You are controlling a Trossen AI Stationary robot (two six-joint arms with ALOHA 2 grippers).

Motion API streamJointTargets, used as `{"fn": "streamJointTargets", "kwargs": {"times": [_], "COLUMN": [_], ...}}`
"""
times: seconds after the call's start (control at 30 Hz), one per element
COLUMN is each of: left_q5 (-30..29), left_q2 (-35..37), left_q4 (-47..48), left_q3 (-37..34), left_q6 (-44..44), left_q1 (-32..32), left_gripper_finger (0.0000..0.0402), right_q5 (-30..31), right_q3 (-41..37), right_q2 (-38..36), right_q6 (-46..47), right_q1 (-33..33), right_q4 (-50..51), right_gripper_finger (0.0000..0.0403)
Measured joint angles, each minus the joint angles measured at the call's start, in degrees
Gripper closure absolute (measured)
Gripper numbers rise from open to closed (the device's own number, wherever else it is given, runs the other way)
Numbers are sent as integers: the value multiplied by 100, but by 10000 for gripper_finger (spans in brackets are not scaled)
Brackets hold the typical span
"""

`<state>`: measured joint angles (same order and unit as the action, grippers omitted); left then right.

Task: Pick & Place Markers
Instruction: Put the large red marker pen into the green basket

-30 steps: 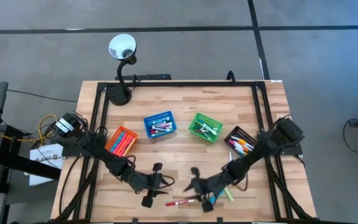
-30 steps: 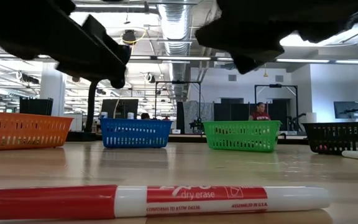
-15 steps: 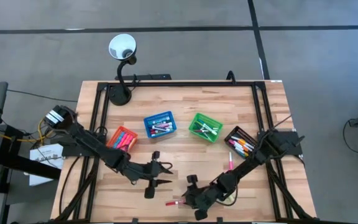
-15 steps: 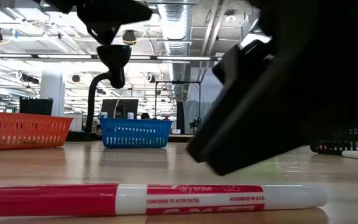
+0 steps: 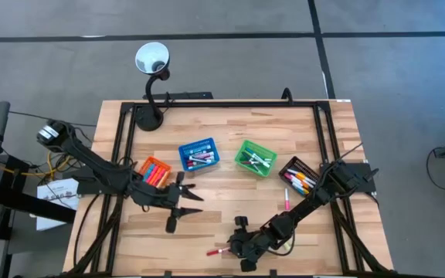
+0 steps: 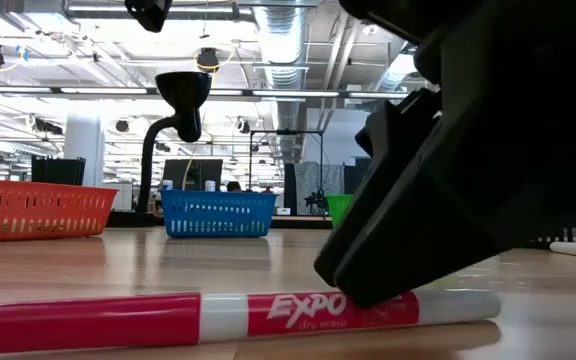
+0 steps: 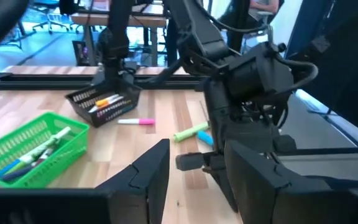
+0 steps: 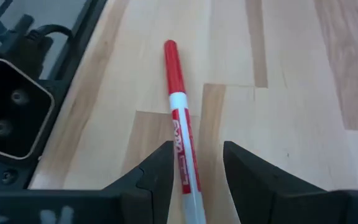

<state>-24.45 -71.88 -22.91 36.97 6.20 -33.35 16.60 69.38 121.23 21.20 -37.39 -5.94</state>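
A red-capped, white-barrelled marker lies flat on the wood near the table's front edge. It fills the foreground of the low view. My right gripper stands open over it, one finger on each side of the white barrel. My left gripper hangs open and empty above the table beside the orange basket, its fingers level. A pink marker, a green one and a blue one lie loose on the table's right part. My right gripper straddles the marker's white barrel, slanting down from the table's right, fingers along the marker. One finger lies against the barrel's side, the other stands apart from it. In the low view a fingertip rests on the barrel. The marker lies flat on the table.
Four mesh baskets holding markers stand in a row across the middle: orange, blue, green and black. A desk lamp stands at the far left corner. Black frame rails edge the table.
My left gripper has risen and drawn back toward the table's left and the orange basket, staying open. My right gripper has come down toward the near edge onto the red marker, then kept still. The marker has rolled about its length, its large EXPO print turned toward the low camera.
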Motion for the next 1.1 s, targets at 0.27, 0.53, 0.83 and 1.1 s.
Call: {"fn": "streamJointTargets", "kwargs": {"times": [0.27,0.53,0.83,1.1], "left_q5": [0,2,2,2], "left_q2": [215,208,206,206], "left_q4": [7,-16,-11,-11], "left_q3": [-332,-482,-503,-500], "left_q6": [2,4,4,4], "left_q1": [264,413,423,420], "left_gripper_finger": [252,252,252,252], "right_q5": [183,502,551,643], "right_q3": [28,25,5,-28], "right_q2": [355,422,419,-65], "right_q6": [131,138,115,-358], "right_q1": [-50,-45,77,390], "right_q4": [-111,-120,-393,-59], "right_gripper_finger": [275,313,384,358]}}
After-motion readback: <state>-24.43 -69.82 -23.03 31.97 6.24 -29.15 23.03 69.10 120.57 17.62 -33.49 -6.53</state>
